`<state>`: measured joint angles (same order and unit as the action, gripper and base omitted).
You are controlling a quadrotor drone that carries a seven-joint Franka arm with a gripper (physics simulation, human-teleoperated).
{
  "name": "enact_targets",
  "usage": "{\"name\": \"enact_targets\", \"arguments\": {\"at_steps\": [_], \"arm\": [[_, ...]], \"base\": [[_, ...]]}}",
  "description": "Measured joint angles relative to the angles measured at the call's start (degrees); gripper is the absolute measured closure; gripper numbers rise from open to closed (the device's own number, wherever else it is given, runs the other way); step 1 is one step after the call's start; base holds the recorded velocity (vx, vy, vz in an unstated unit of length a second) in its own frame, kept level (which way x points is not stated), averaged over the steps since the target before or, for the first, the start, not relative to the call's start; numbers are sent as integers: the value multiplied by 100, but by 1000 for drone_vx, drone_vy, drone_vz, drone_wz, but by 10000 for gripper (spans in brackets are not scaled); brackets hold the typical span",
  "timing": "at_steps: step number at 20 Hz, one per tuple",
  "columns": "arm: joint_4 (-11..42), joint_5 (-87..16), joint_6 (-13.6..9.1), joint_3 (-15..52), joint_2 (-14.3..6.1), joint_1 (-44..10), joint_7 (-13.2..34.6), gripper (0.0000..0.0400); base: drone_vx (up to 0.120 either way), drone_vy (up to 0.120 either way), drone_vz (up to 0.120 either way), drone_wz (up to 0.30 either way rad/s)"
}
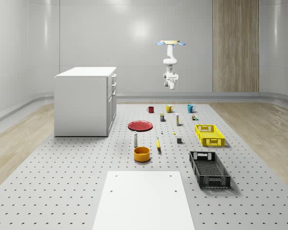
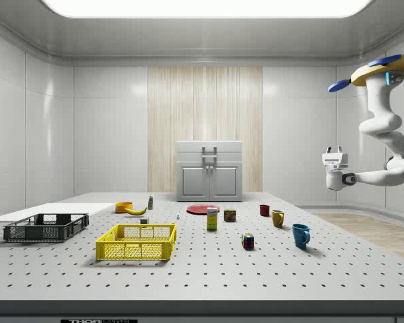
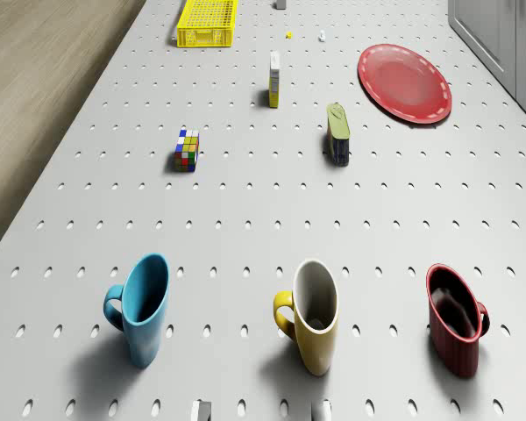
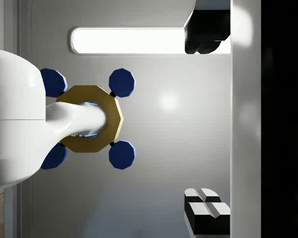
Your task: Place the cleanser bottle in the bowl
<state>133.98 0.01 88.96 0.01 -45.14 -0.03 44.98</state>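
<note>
The cleanser bottle [image 1: 135, 139] is small and pale with a dark top. It stands upright on the perforated table, just behind the orange bowl [image 1: 141, 154], which has nothing in it. From the side, the bottle [image 2: 150, 202] is just to the right of the bowl [image 2: 124, 206]. The drone [image 1: 170, 43] hovers high above the table's far end, near the row of mugs. Its white arm hangs down and bends back, so the gripper [image 2: 334, 151] points upward, far from the bottle. The wrist view looks up at the drone [image 4: 92, 119]; the gripper [image 4: 206, 124] is open and holds nothing.
Under the drone are a blue mug [image 3: 145, 307], a yellow mug [image 3: 314, 314] and a red mug [image 3: 456, 329]. Further along lie a Rubik's cube [image 3: 187, 149], a can [image 3: 337, 133], a red plate [image 3: 404, 82], a banana [image 1: 158, 144], a yellow crate [image 1: 209, 135] and a black crate [image 1: 209, 168]. A white cabinet [image 1: 86, 100] stands at the whole-scene view's left.
</note>
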Motion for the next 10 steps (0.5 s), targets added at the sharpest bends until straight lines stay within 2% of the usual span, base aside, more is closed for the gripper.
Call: {"name": "enact_targets", "arguments": {"at_steps": [2,4,10], "arm": [[-239,2,-210,3,20,-6,-4,0],[-485,4,-395,6,72,-11,-7,0],[-1183,9,-832,13,306,-23,-12,0]], "base": [[0,0,0,0],[0,-100,0,0],[120,-120,0,0]]}}
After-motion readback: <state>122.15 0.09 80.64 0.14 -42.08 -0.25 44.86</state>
